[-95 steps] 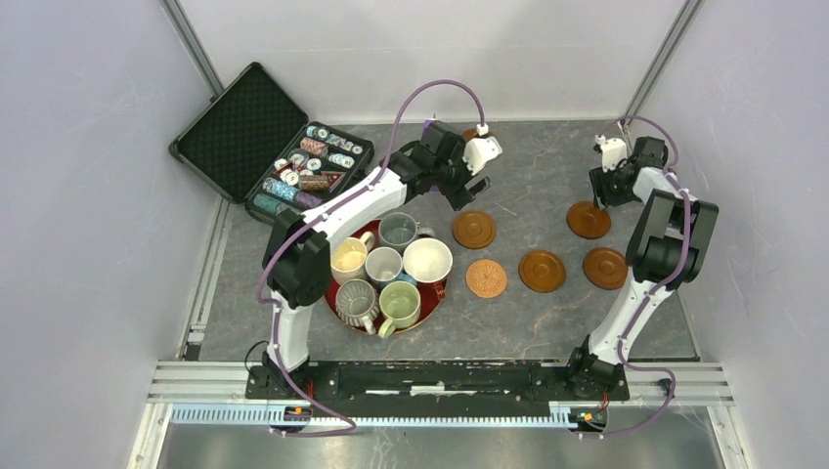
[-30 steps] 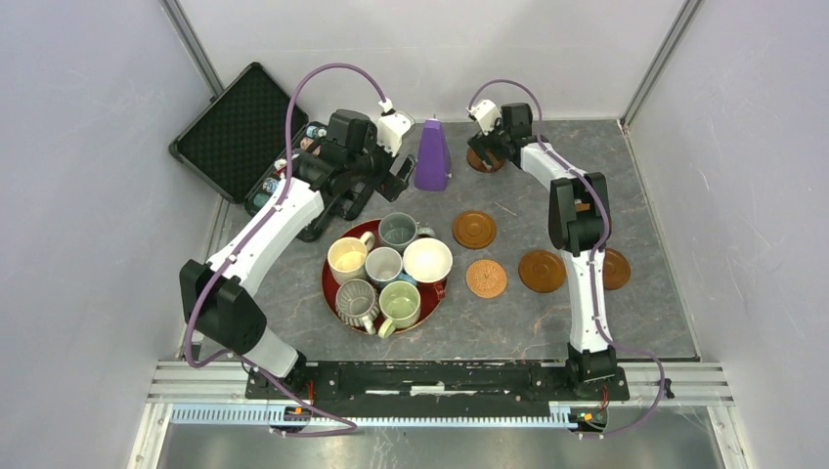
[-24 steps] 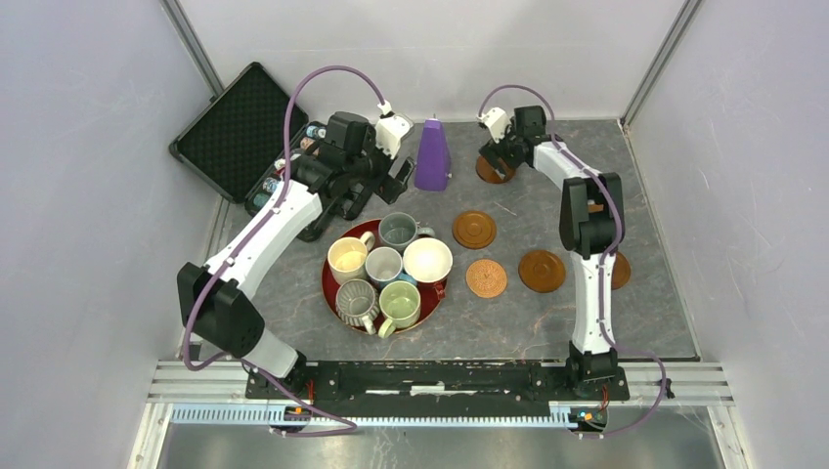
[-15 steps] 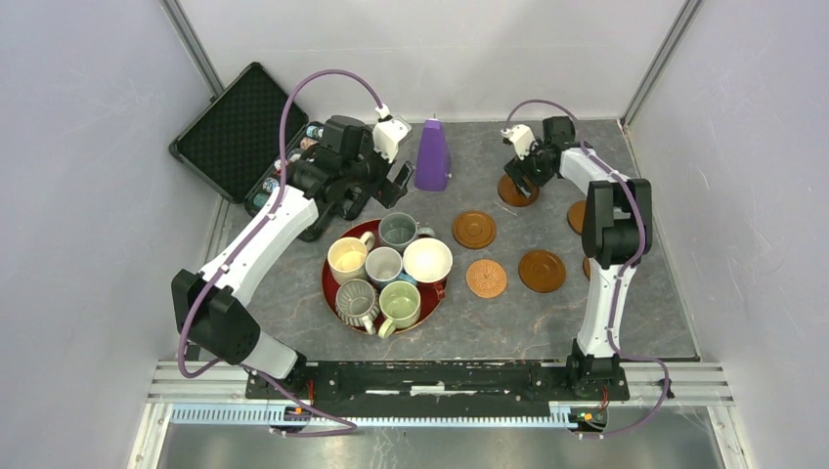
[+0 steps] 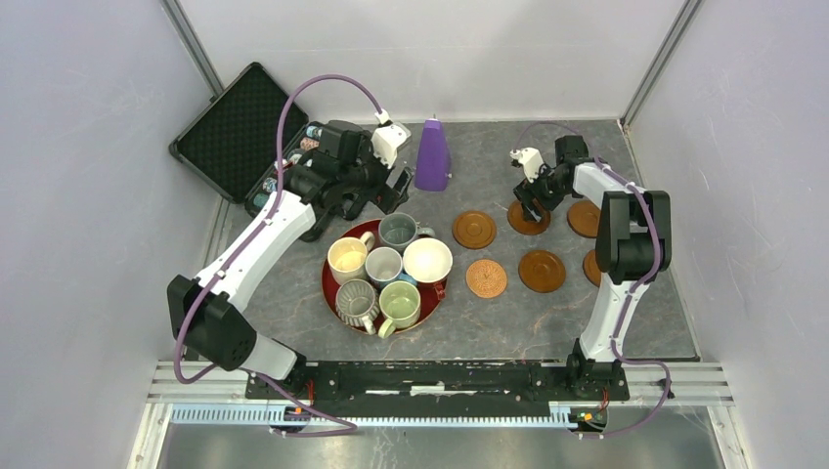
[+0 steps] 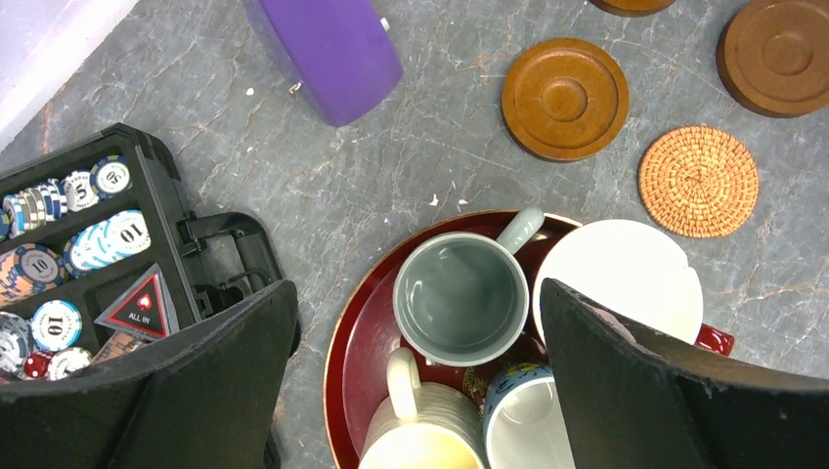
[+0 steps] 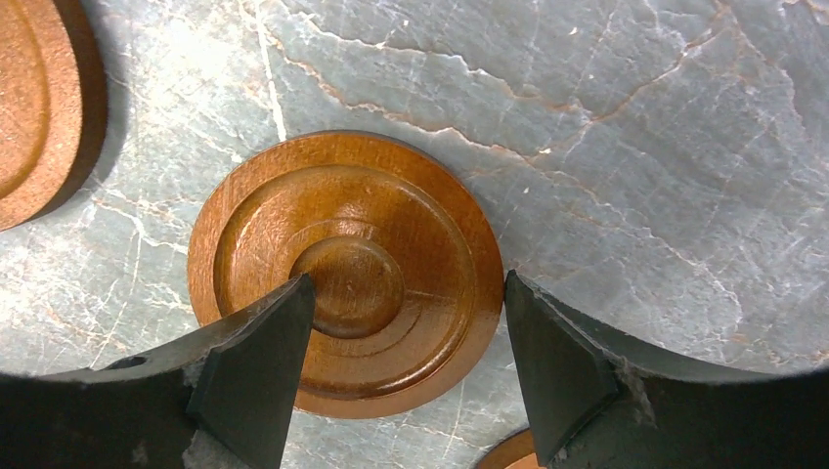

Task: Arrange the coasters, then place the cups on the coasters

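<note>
Right pincer [image 7: 401,288], jaws parted, hangs low over a dark brown coaster [image 7: 344,272] that lies flat on the grey marbled surface [image 7: 635,117]. One finger crosses the disc's centre and the other stands at its rim, a gap narrower than the disc, so nothing looks clamped. The coaster sits in the middle of the far row of two loose rows of three. Four other brown coasters [image 5: 473,229] and the woven coaster [image 5: 486,277] make up the rest, one of them half hidden behind the right arm.

Across the surface, the left pincer [image 6: 415,293] gapes at its widest and holds nothing, poised above the grey-blue mug [image 6: 461,298] at the far side of the red tray [image 6: 357,322]. All six cups [image 5: 383,265] crowd that tray and none stands on a coaster. A purple cone [image 5: 431,154] and an open chip case [image 5: 264,147] sit beyond.

The coaster layout appears close to finished. The cup half of the job appears not yet begun.
</note>
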`<move>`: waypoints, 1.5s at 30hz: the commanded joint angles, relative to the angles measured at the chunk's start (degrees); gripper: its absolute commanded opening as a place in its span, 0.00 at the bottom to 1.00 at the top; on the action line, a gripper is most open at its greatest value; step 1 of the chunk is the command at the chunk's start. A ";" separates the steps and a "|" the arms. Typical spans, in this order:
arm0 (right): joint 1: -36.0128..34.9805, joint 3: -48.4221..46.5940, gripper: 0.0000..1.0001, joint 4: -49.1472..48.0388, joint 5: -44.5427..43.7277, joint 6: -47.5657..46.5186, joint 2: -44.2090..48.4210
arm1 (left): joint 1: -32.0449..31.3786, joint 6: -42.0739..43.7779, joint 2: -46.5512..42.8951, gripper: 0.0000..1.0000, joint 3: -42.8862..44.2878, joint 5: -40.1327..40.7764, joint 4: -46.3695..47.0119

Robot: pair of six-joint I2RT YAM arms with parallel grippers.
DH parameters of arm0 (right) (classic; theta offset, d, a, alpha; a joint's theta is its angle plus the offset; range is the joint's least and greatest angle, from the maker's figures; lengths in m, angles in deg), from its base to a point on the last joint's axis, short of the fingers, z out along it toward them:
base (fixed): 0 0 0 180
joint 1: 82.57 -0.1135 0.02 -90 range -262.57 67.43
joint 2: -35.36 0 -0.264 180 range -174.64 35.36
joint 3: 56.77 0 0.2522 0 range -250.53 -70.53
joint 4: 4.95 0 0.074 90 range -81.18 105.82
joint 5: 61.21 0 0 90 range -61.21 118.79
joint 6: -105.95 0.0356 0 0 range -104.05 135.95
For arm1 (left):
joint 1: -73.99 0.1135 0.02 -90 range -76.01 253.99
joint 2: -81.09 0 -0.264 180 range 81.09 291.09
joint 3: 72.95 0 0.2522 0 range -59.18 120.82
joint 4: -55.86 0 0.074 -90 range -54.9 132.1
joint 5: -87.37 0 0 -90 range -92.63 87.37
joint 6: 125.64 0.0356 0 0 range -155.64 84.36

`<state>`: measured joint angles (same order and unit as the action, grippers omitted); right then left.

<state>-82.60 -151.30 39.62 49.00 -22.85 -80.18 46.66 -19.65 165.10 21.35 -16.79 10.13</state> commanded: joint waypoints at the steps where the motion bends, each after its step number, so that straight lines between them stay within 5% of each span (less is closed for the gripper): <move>1: -0.33 2.22 0.78 3.62 1.09 -0.20 1.53 | 0.26 2.21 -2.47 1.00 -0.68 -1.93 1.69; 19: -1.19 -3.12 0.82 2.68 10.47 4.44 11.25 | 4.09 0.33 -1.57 1.00 2.15 -4.39 -7.66; 31: -11.06 7.10 0.80 -0.20 19.21 9.81 21.12 | 11.23 2.73 -5.71 1.00 -4.53 -10.46 -15.94; 45: -29.05 22.04 0.80 -4.24 11.84 26.63 34.20 | 14.59 0.87 -16.63 1.00 -14.62 -4.72 -14.88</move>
<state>-108.72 -134.28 36.85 63.16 -2.09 -52.71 60.78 -19.61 151.99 8.25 -23.23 -5.43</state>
